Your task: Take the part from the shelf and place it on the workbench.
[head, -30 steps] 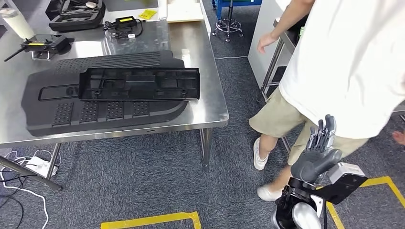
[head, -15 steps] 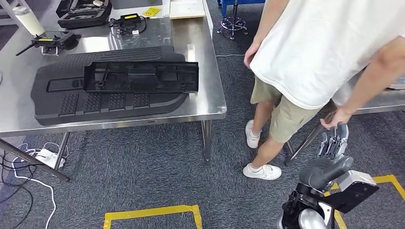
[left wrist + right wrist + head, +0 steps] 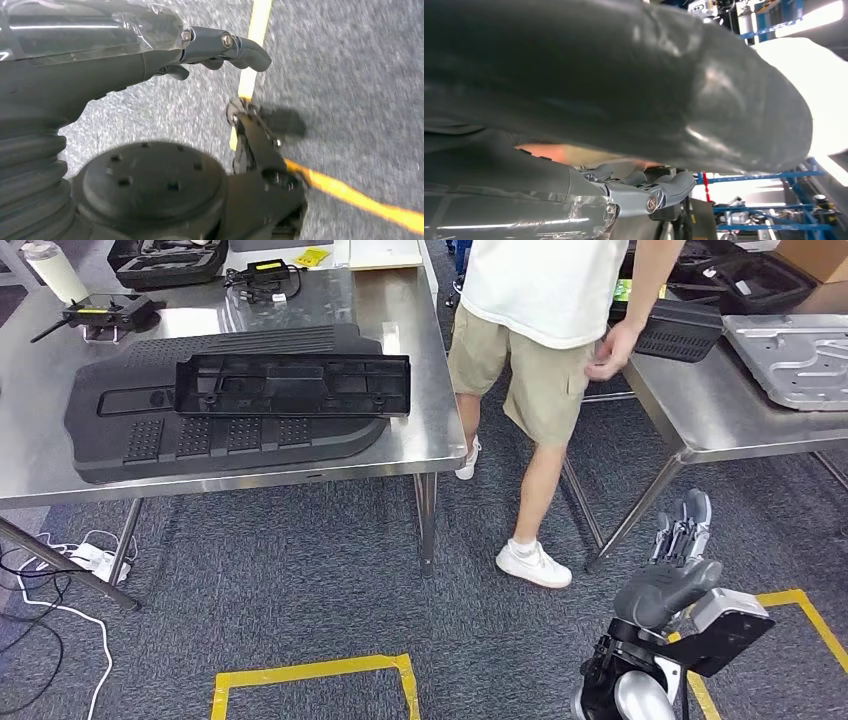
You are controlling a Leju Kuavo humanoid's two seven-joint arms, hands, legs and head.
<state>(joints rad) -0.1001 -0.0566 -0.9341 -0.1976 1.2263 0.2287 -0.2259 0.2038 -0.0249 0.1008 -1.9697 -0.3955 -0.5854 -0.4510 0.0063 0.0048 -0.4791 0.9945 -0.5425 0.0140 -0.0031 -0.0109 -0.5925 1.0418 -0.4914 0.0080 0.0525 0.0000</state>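
A: Black on steel: see the part (image 3: 292, 385) lying flat across the big panel (image 3: 130, 440) on the bench (image 3: 30, 455), well back from the front edge. Looks already placed, judging from that alone.

B: Agree, probably. Cannot find the shelf, though, so cannot say if another fetch is left.

A: Check the hands. Find the right hand (image 3: 678, 550) raised low at the right, fingers straight and a little apart, holding nothing.

B: And find the left hand (image 3: 165, 50) hanging over the carpet, gripping nothing visible. Cannot tell how far spread.

A: Now the room. Mind the person (image 3: 545, 300) standing in the gap between the bench and the second table (image 3: 700, 410), near both corners.

B: Mind also the bench leg (image 3: 427, 520) and the cables (image 3: 50, 580) on the floor at the left. Better to pass over the carpet by the tape (image 3: 310, 675).
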